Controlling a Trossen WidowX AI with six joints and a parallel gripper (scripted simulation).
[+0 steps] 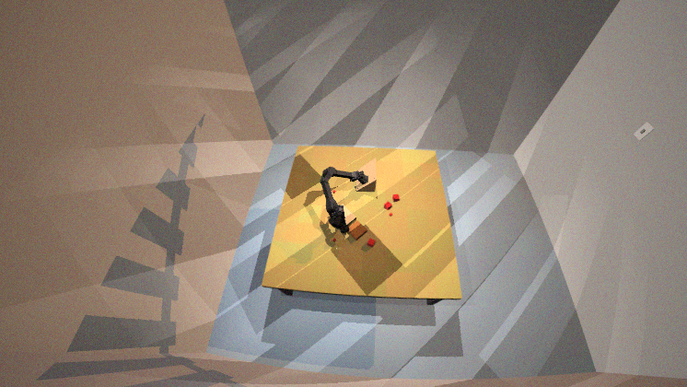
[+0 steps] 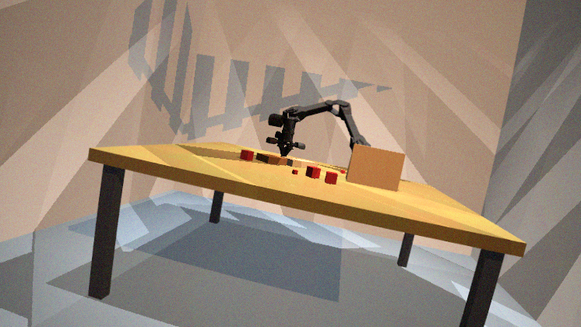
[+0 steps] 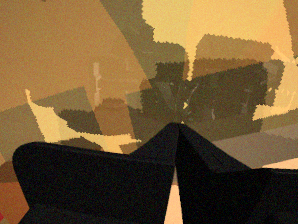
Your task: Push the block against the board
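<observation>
– Left of the gripper (image 1: 343, 230) (image 2: 283, 155) (image 3: 178, 124) in the exterior view, what do you see first?

– A red cube (image 1: 371, 241) (image 2: 246, 154) (image 3: 1, 218) out at the far left, then the flat brown piece (image 1: 357, 229) (image 2: 277, 159) (image 3: 15, 202), nearer the fingertips; I take that for the board, though its shape alone doesn't settle it

– And the fingers themselves?

– Together, tips meeting, nothing clamped, pointing down at the work; good for pushing, as they make one firm nub

– So the square block is to their right?

– Most likely it's the pale piece (image 1: 350, 217) (image 2: 301, 163) (image 3: 285, 163), just right of the tips; whether they touch it I can't tell

– How would you push it?

– Low on the side facing away from the brown piece, near the middle, in short strokes; off-centre it will probably spin

– What if it meets the board crooked?

– Nudge the trailing corner until one whole side lies flush, then slide it along until an edge comes even; no pressing down, no tipping

– Anything further right?

– The upright panel (image 1: 368, 169) (image 2: 375, 167), well apart from the fingertips; keep the arm off it, and once the edges agree, back straight away before rising
</observation>
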